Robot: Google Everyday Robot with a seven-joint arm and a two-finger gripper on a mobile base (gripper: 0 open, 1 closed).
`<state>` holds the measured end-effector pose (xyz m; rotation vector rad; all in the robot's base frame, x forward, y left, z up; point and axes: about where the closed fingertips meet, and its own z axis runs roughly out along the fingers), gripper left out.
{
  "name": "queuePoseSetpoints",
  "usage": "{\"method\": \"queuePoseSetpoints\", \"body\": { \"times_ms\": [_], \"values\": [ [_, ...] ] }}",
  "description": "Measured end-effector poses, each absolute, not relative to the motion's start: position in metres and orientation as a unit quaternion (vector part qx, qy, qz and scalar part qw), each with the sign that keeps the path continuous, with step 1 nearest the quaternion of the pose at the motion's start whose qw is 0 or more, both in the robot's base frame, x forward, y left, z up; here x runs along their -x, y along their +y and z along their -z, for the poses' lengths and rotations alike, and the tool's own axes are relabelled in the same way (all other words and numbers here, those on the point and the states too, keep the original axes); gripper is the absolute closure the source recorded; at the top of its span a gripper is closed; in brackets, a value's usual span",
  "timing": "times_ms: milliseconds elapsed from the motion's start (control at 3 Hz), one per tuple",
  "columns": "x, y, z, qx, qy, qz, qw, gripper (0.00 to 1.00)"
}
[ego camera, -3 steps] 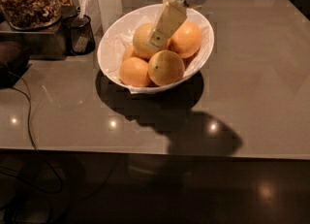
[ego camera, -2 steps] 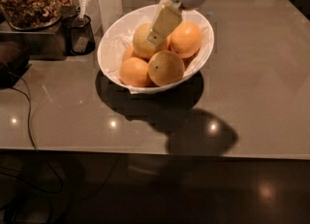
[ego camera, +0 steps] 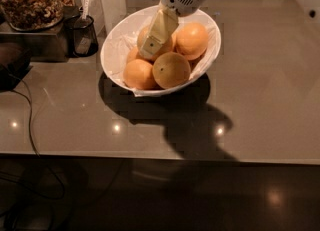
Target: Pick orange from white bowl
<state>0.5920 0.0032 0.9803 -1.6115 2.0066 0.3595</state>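
In the upper centre of the frame, the smooth cream plastic-looking claw (ego camera: 149, 51) is hanging over the orange (ego camera: 168, 45), whose skin is looking dull and dimpled. The glossy white bowl (ego camera: 216, 35) is carrying crumpled white paper (ego camera: 118, 46), and the polished counter (ego camera: 260, 100) is throwing back small lights.

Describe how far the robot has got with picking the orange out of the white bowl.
Done: the gripper is down inside the white bowl, right over the orange at the back. In hand: taking hold; whether it grips yet cannot be told. Left: lifting the orange out, since it sits in the bowl among the other fruits.
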Motion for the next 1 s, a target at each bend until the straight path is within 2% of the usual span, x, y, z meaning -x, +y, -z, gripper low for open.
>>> {"method": "queuePoseSetpoints", "body": {
  "times_ms": [333,667,1000],
  "values": [
    [-0.602,0.008,-0.972,0.593,0.747,-0.141,0.266,0.22],
    [-0.608,0.008,-0.967,0.589,0.75,-0.143,0.265,0.22],
    [-0.614,0.007,-0.957,0.586,0.754,-0.14,0.26,0.17]
  ]
}}
